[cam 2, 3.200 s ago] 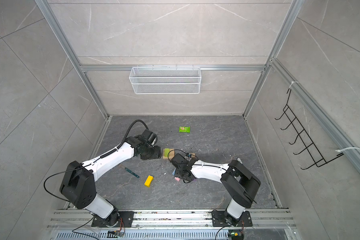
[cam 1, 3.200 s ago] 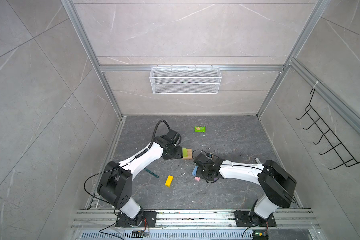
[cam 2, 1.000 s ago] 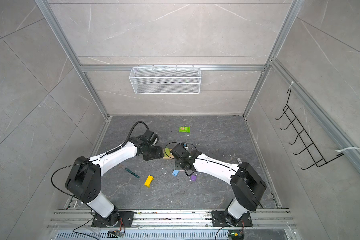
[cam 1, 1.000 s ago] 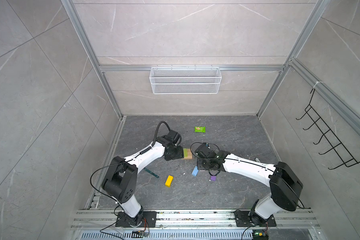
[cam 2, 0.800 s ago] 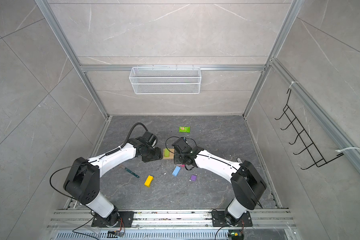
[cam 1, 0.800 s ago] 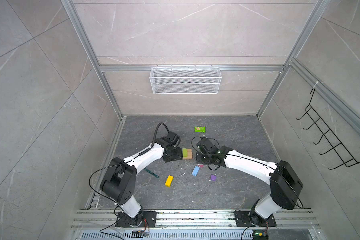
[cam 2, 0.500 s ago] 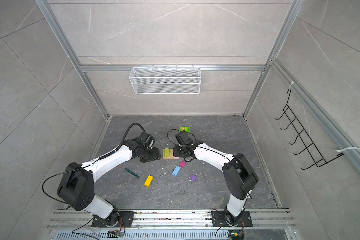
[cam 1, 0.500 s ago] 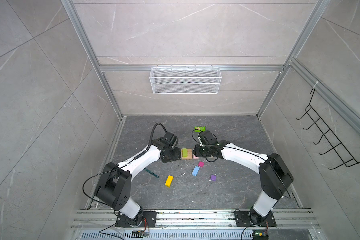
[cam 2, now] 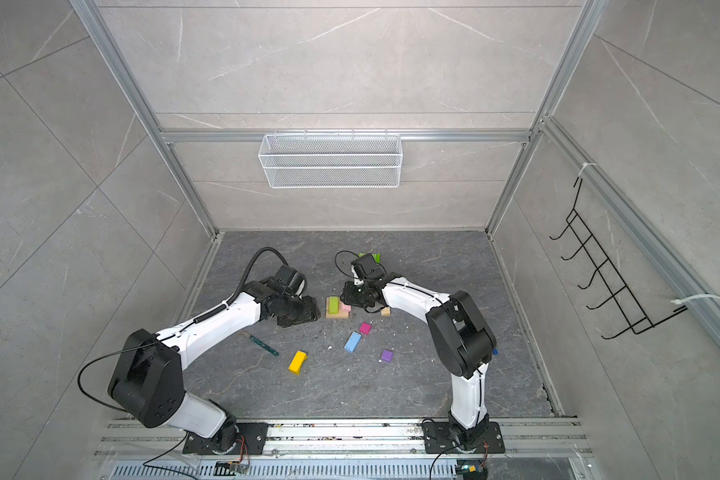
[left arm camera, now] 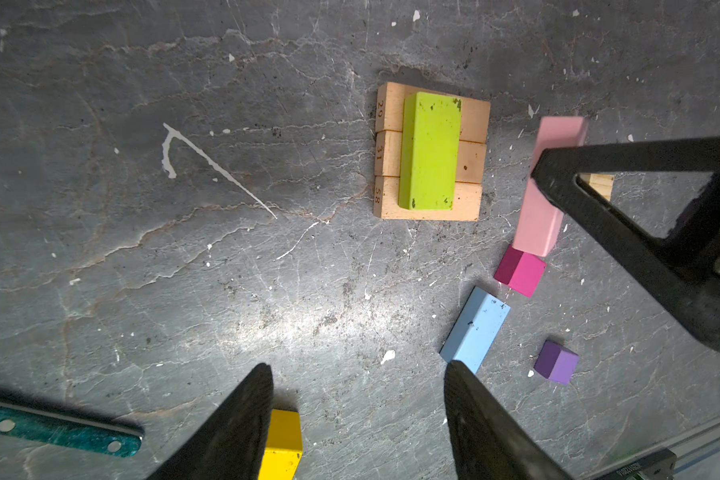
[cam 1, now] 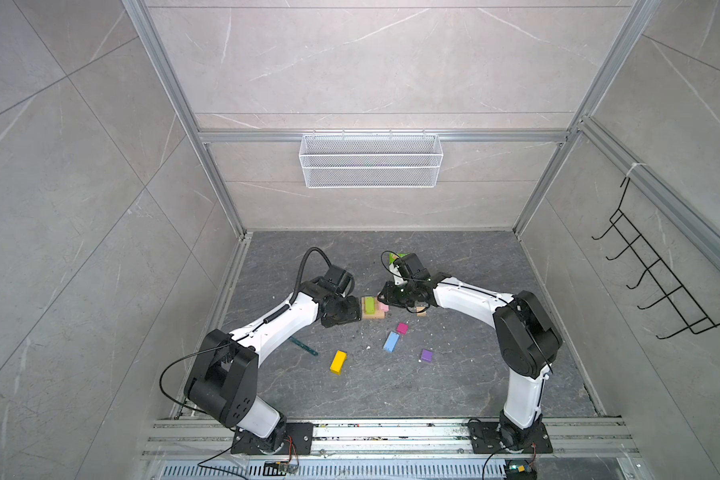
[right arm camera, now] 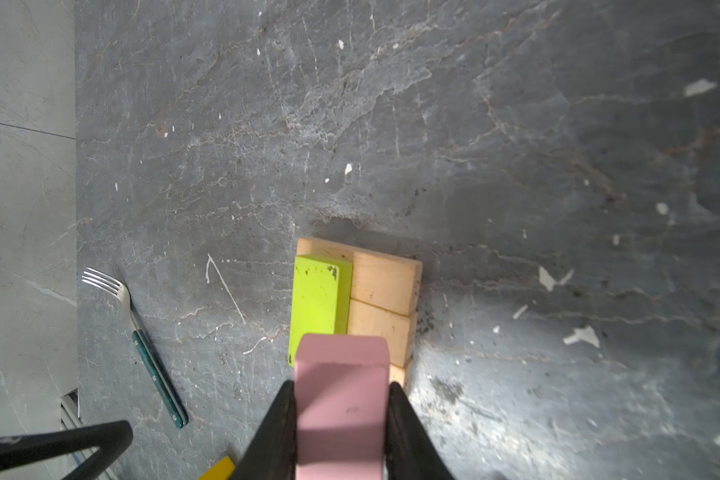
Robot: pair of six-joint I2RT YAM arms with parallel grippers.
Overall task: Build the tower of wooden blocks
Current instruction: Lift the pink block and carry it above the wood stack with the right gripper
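- The right jaws are clamped on the sides of a pink block [right arm camera: 341,399], one end sticking out ahead of them.
- In both top views the pink block sits at the right side of the stack, just beside the lime block [left arm camera: 429,151]. I cannot tell whether it touches the wood below.
- The stack so far is three tan bars [left arm camera: 470,203] lying side by side on the dark surface [cam 1: 391,395], with the lime block laid flat across them toward their left ends.
- The left jaws stand apart and hold nothing, just left of the stack.
- A small tan cube [cam 1: 421,313] lies under the right arm [cam 1: 466,297], right of the stack.
- Nearer than the stack lie a magenta cube [cam 1: 402,328], a light blue bar [cam 1: 391,341] and a purple cube [cam 1: 426,355], each apart from the others.
- A yellow block [cam 1: 338,362] lies near left of those.
- A fork [right arm camera: 142,340] with a teal handle lies left of the yellow block.
- A green packet [cam 2: 368,255] shows at the far side, partly hidden behind the right wrist.
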